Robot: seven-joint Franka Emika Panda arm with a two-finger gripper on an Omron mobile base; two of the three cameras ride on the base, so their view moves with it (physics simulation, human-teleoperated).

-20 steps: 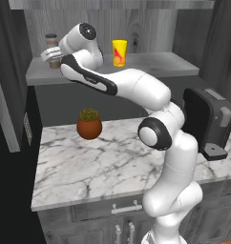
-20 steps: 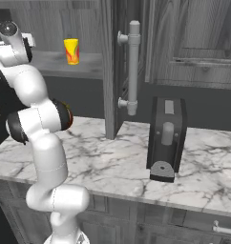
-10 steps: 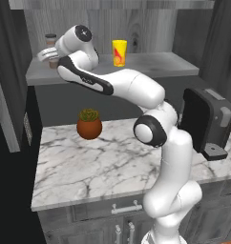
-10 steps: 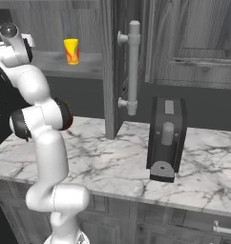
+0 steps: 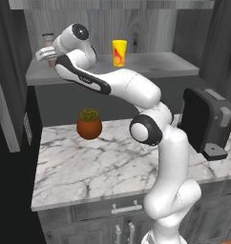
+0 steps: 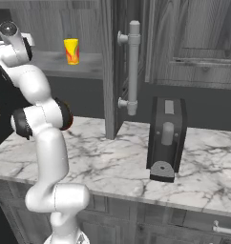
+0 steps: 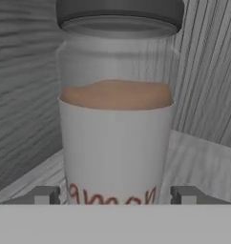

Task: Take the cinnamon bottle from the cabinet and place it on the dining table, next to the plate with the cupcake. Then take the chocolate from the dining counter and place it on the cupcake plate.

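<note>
Clear glossy cinnamon bottle (image 7: 116,119), matt grey cap; wood-grain cabinet (image 7: 22,86) panels.

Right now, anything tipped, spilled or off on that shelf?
Nothing stands out. The cinnamon bottle stands upright on the shelf, cap on, between the fingertips of the hand. The yellow cup is upright too.

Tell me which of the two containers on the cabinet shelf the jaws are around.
The cinnamon bottle at the shelf's left end, dark-capped with brown powder inside, sits between the gripper's jaws. The yellow cup stands apart, further right.
</note>
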